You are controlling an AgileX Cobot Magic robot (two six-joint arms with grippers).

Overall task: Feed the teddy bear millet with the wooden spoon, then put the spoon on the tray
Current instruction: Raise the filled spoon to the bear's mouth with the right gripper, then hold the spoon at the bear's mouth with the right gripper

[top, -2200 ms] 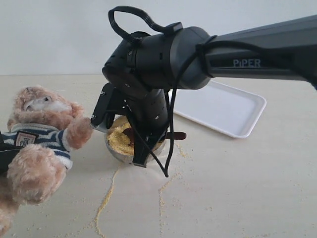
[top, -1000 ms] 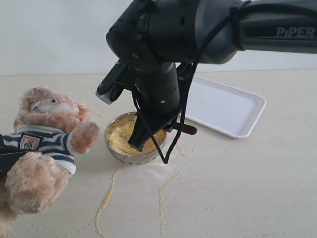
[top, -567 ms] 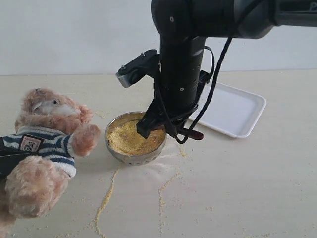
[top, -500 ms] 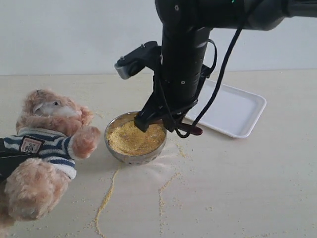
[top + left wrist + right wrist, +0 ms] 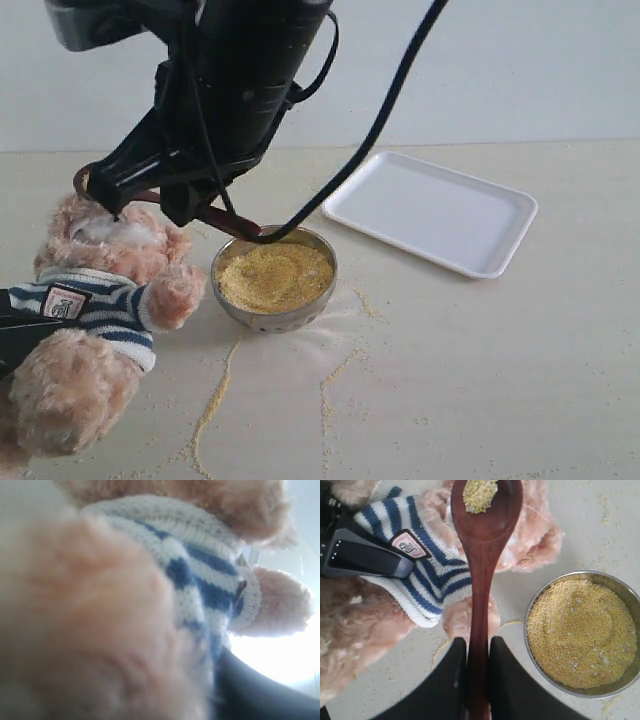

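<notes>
The teddy bear (image 5: 100, 290) leans at the left in its striped shirt (image 5: 427, 575). My left gripper (image 5: 18, 322) is shut on its body, and one dark finger (image 5: 260, 695) presses against the shirt (image 5: 200, 580). My right gripper (image 5: 150, 200) reaches across from the right and is shut on the handle of the wooden spoon (image 5: 480, 580). The spoon's bowl sits at the bear's face (image 5: 110, 232) and carries a small heap of millet (image 5: 480, 492). Right of the bear stands the metal bowl (image 5: 273, 278) full of millet (image 5: 580, 630). The white tray (image 5: 430, 210) lies at the back right.
Thin trails of loose millet (image 5: 215, 395) run across the table in front of the bowl, with more grains scattered to its right (image 5: 365, 305). The right arm's black cable (image 5: 360, 150) hangs over the bowl. A pale wall closes the back.
My right gripper has swung left from over the metal bowl to the bear's face, carrying the spoon with millet. The bear has shifted slightly in the left gripper.
</notes>
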